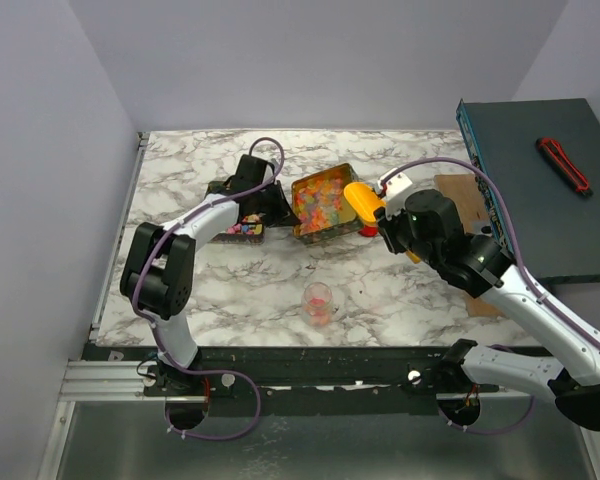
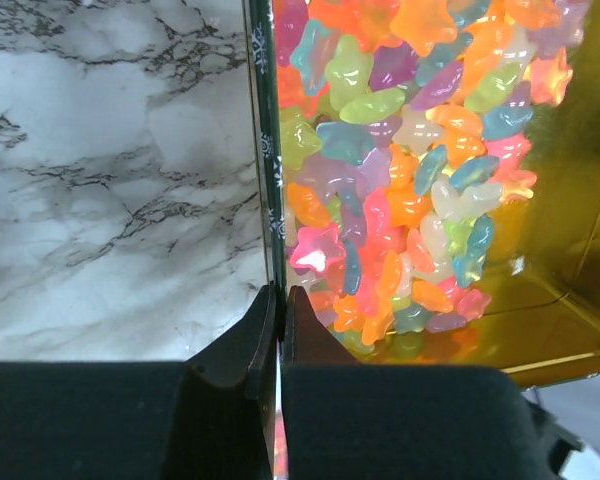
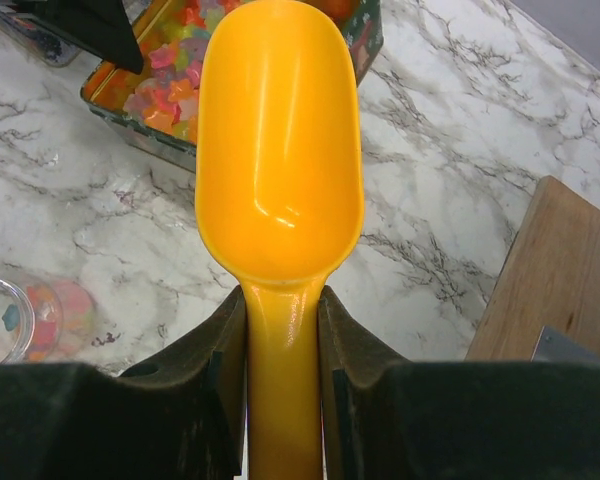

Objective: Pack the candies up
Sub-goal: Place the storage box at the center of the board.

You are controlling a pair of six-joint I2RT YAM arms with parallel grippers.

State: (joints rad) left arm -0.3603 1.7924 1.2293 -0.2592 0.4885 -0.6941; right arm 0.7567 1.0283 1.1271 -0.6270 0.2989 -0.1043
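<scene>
Well, the right claw (image 3: 280, 305) grips the empty scoop (image 3: 280, 150) by its handle, its length aimed at the candies (image 1: 318, 195) just ahead in the tin (image 2: 264, 150), toward the far edge of the counter (image 1: 240, 290); the left claw (image 2: 278, 300) pinches the tin's wall.

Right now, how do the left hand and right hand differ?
The left hand pinches the tin by its thin wall, jaws nearly touching; the right hand clamps the scoop by its handle, jaws wider apart. The left hand sits beside the candies; the right hand's scoop is empty. Both grip something.
</scene>
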